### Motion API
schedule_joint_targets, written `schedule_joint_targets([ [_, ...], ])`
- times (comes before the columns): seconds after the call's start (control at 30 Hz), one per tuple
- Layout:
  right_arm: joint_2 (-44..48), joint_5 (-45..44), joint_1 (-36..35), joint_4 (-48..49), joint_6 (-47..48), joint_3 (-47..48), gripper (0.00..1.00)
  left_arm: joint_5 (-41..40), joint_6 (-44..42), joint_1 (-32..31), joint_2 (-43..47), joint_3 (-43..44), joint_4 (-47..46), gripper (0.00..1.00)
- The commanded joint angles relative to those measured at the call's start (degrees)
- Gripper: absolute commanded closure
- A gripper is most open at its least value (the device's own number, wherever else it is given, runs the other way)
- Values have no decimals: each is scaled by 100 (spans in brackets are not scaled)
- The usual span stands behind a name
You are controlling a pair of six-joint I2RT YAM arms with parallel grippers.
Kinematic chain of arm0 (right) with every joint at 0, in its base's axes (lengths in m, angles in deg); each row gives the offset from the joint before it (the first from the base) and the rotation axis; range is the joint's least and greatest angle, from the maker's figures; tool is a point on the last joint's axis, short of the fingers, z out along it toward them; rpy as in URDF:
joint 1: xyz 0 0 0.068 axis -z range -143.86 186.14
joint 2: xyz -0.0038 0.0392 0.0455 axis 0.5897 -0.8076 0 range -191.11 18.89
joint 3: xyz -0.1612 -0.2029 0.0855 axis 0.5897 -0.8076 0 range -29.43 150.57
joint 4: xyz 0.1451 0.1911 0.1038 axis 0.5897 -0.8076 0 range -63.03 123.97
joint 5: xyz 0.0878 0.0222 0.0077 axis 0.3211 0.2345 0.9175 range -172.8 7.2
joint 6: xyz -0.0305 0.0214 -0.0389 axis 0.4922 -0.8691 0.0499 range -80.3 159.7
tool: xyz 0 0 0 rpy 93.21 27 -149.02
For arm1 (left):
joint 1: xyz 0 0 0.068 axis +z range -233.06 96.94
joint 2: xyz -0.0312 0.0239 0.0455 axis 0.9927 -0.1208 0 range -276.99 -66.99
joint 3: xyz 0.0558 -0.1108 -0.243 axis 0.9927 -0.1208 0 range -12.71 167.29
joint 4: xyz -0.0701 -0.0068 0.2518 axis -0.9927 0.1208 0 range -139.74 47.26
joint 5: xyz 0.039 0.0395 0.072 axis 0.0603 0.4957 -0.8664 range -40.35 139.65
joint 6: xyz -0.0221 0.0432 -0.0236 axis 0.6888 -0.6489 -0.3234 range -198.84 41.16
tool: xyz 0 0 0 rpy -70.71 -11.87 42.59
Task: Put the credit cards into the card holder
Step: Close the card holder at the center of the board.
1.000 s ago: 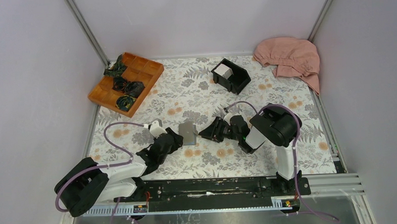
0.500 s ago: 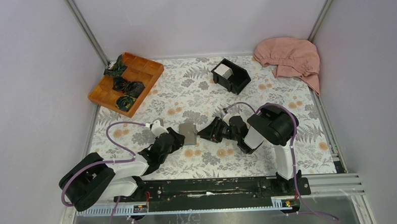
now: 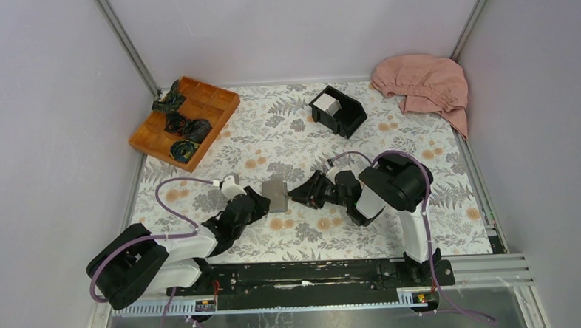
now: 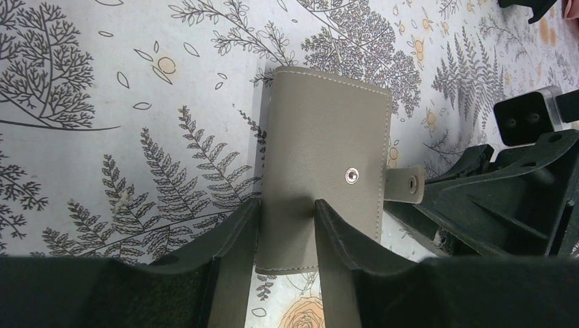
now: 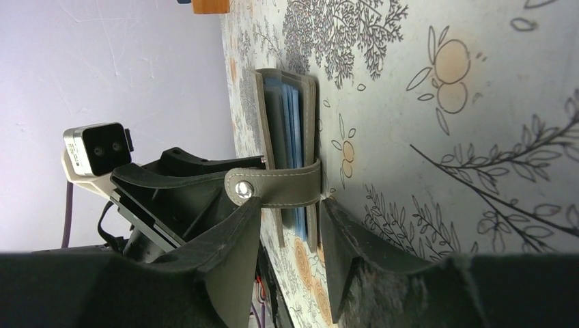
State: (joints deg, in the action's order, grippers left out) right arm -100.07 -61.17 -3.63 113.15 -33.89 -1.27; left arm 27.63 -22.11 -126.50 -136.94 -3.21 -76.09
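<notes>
A pale flowered tablecloth [image 3: 420, 151] fills the top view. In the upper centre of it stands a black open plastic box [image 3: 351, 118]. In the middle lies the flat grey folding leather card holder [image 3: 275, 196], closed, between the two grippers. The small blue credit cards are inside the holder.

The left gripper [image 4: 287, 208] has its jaws half apart at the holder's lower end in its wrist view. One finger is beside the edge and one is over the cover, and I cannot tell if it clamps the holder or only pins it. The right gripper [image 5: 290, 208] is part open around the holder's edge. Its tips are just beside the loose grey strap [image 5: 280, 188].

I judge that the step in hand is opening the holder, because the strap is unfastened. Next, the right fingers should take the strap or cover and lift it, while the left keeps the body down.
</notes>
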Motion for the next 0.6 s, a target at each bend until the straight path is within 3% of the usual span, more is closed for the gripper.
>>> schedule_joint_targets([
  [0.0, -220, -324, -75, -772, 267, 56, 54, 134, -206, 46, -77, -136, 306, 57],
  [0.57, -376, -334, -130, -1154, 375, 371, 55, 284, -411, 85, -309, 74, 345, 60],
])
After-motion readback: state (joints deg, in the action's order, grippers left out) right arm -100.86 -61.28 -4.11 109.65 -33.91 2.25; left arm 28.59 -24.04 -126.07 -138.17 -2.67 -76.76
